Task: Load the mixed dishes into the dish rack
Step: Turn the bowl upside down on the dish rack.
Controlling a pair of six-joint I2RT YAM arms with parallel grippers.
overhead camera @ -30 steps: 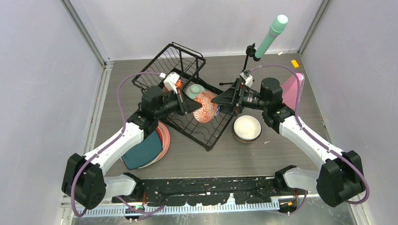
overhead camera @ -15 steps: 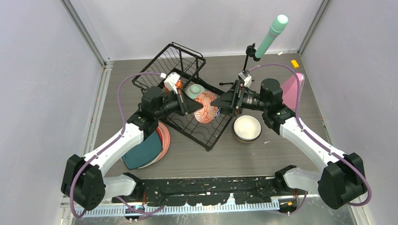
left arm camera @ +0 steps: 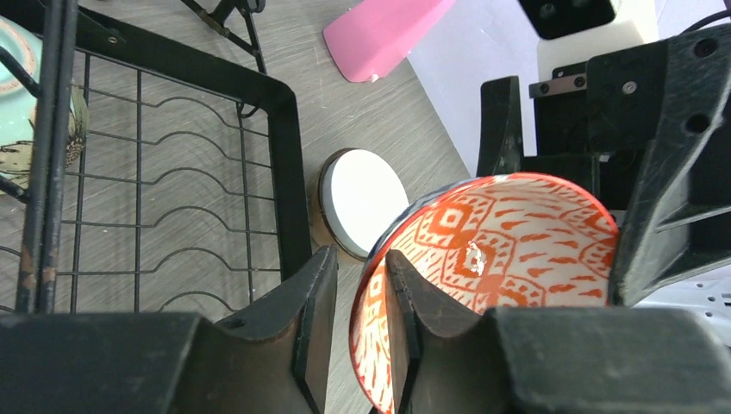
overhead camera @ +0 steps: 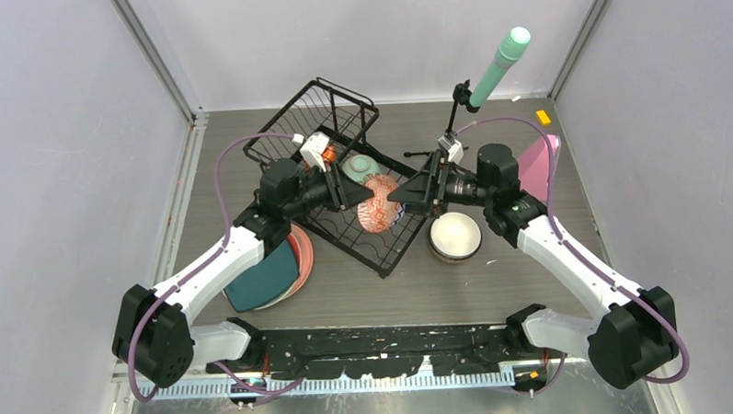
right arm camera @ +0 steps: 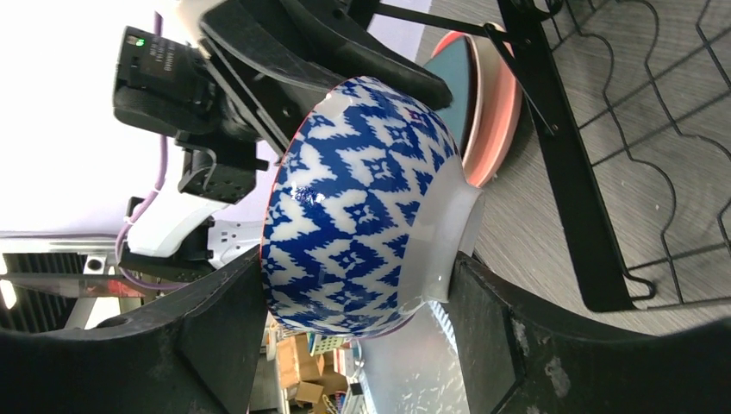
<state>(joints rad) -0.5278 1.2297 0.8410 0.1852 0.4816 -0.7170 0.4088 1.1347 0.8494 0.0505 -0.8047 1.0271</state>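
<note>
plates (overhead camera: pixel 271 270) stacked on the table nearest me, under the left arm, teal one on top. white bowl (overhead camera: pixel 455 235) upright on the table, just beside the rack (overhead camera: pixel 394 254) on its right.

over the rack's near half i see the patterned bowl (overhead camera: pixel 379 208) tipped on its side between both grippers; whether it touches the wires i cannot tell. right gripper (right arm camera: pixel 355 267) is clamped across it, one finger at the rim, the other at the foot. left gripper (left arm camera: pixel 358 259) straddles the rim, one finger inside the bowl and one outside, jaws a little apart, with a sliver of gap at the outer finger.

mint bowl (overhead camera: pixel 359 166) sits in the rack just behind. mint cylinder (overhead camera: pixel 500 62) on its tripod stands beyond, pink wedge (overhead camera: pixel 538 164) far right.
</note>
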